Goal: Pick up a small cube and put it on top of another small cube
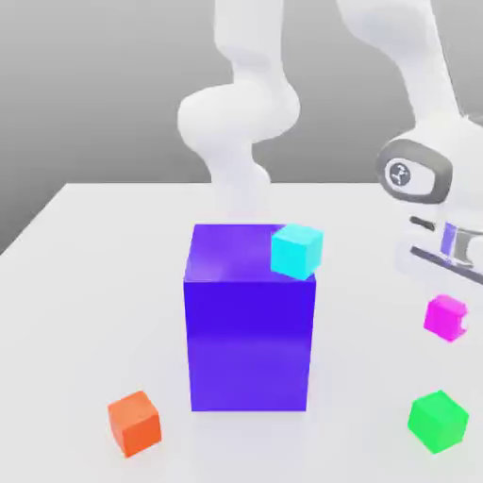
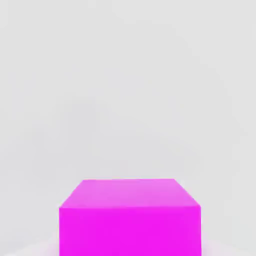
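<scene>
The small cube [image 1: 445, 316], plain magenta-pink, lies at the exterior view's right, directly under the white hand of the arm. My gripper [image 1: 447, 318] is down around it and shut on it; a white fingertip [image 1: 463, 326] cuts into the cube's right edge. In the hand view the same small cube [image 2: 130, 217] sits very close, between the jaws, with white table beyond it. Whether the cube still touches the table I cannot tell.
A big purple block [image 1: 249, 330] stands mid-table. A cyan cube [image 1: 297, 250] shows at its upper right corner. An orange cube [image 1: 135, 423] lies front left and a green cube [image 1: 438, 420] front right, just in front of the magenta one. The white table [image 1: 85, 283] ends behind the block.
</scene>
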